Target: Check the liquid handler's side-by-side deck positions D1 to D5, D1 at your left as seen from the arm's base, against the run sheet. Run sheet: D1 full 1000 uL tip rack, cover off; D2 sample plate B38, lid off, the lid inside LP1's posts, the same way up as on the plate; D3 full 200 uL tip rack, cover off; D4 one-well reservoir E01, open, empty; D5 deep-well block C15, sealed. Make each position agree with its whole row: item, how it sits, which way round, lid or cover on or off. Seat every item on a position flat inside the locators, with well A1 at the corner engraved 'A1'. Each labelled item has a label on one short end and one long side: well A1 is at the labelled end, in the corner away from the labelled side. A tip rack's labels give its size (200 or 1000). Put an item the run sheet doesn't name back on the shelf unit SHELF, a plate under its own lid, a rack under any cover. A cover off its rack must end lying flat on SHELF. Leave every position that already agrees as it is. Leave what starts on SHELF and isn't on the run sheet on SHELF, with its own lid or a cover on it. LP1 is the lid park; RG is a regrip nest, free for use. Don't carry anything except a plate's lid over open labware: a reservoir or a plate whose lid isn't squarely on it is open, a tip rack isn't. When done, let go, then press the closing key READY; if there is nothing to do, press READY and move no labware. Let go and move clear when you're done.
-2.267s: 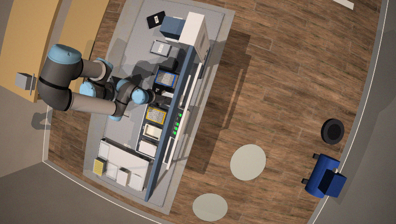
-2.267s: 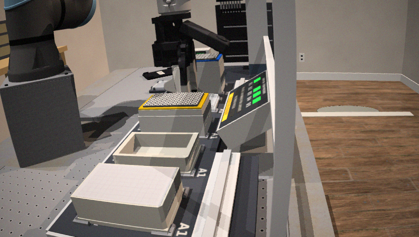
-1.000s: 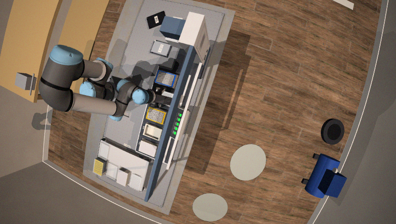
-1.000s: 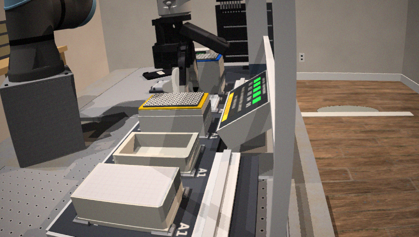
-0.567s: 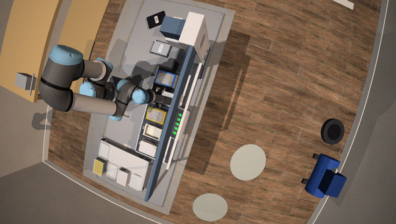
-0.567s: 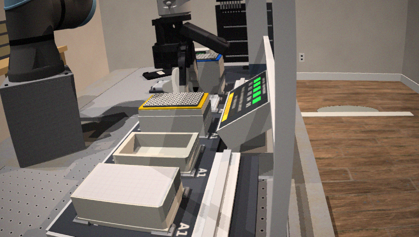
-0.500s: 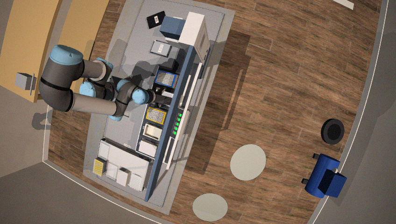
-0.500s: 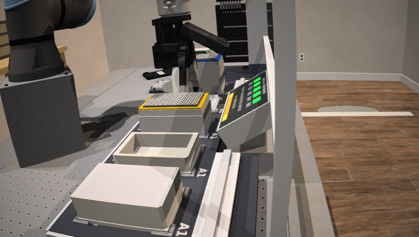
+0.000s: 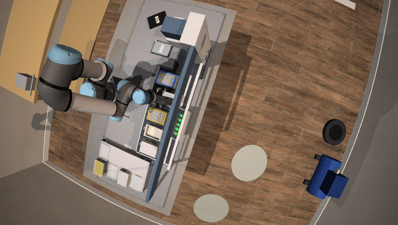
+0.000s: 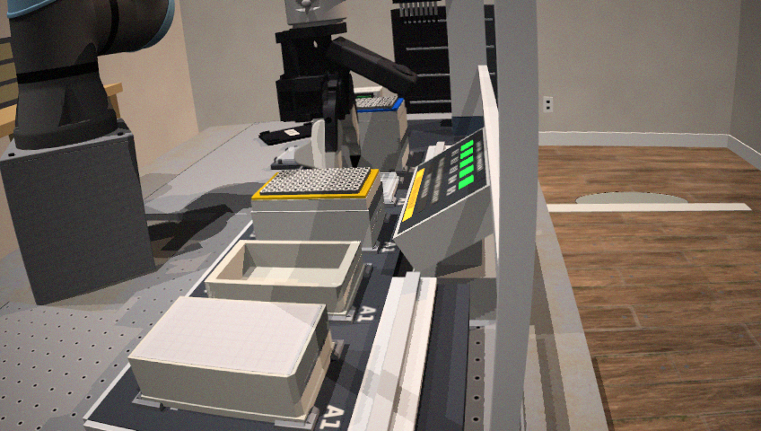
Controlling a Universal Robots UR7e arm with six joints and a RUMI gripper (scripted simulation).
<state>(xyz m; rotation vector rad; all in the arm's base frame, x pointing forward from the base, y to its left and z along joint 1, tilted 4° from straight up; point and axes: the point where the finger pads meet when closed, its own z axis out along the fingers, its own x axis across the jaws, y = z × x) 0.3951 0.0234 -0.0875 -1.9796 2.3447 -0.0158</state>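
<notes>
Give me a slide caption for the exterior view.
Open tool over deck beyond yellow-rimmed tip rack, open reservoir, sealed block.

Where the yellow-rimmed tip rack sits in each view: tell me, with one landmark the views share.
Top view: the yellow-rimmed tip rack sits mid-deck, just below the arm's wrist, above the open reservoir.
Exterior view: the same rack stands at centre, third item back, behind the reservoir.
Shared landmark: the column of green lights on the sloped key panel, just beside the rack.

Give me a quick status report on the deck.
Claw open, holding nothing, low over the slot between the blue-rimmed tip rack and yellow-rimmed tip rack. Reservoir open. Plate under the claw mostly hidden.
</notes>
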